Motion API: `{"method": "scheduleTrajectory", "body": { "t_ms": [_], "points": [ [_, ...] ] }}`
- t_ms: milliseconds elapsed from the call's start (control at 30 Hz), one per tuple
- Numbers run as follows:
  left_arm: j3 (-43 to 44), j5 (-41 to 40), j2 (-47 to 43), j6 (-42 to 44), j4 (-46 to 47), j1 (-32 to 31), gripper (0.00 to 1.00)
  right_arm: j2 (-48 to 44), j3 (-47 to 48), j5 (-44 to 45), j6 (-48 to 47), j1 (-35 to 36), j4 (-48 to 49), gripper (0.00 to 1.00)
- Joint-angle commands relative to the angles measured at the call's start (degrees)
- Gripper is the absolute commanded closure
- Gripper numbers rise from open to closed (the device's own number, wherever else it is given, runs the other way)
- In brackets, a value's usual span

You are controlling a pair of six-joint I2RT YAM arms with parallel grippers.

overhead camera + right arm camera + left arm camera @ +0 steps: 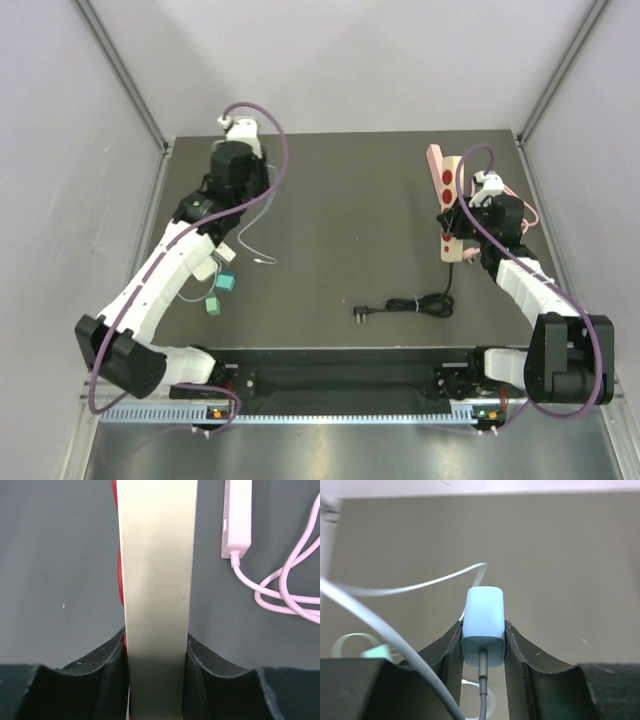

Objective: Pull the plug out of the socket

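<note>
My left gripper (pixel 483 642) is shut on a pale blue-white charger plug (pixel 484 622) whose grey cable (pixel 482 690) hangs from its near end; the plug is held off the table, free of any socket. In the top view the left wrist (pixel 236 168) is left of centre and hides the fingers. My right gripper (pixel 157 652) is shut on a cream power strip (pixel 157 565) with red sockets. In the top view the strip (pixel 448 195) lies at the far right with my right gripper (pixel 450 222) on its near part.
A black cable (pixel 425 304) runs from the strip's near end to a black plug (pixel 360 312) on the mat. Two teal blocks (pixel 220 293) and a white cable (pixel 252 243) lie by the left arm. A pink adapter (pixel 236 520) lies left of the strip, with its pink cable to the right.
</note>
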Motion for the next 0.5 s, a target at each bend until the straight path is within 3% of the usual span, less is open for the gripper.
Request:
{"method": "scheduleTrajectory", "body": {
  "t_ms": [0,133,467],
  "points": [
    [-1.59,-8.50,-4.92,3.48,0.30,2.61,1.00,-0.17,1.04,-1.30,-0.30,-0.75,5.36,1.00],
    [-5.11,-5.26,-5.45,0.51,-0.15,6.65,1.00,-0.08,1.13,-1.56,-0.21,-0.75,5.36,1.00],
    [-18.64,12.76,1.48,-11.98,6.44,19.48,0.99,0.01,1.13,-2.35,-0.21,-0.75,5.36,1.00]
  ]
}}
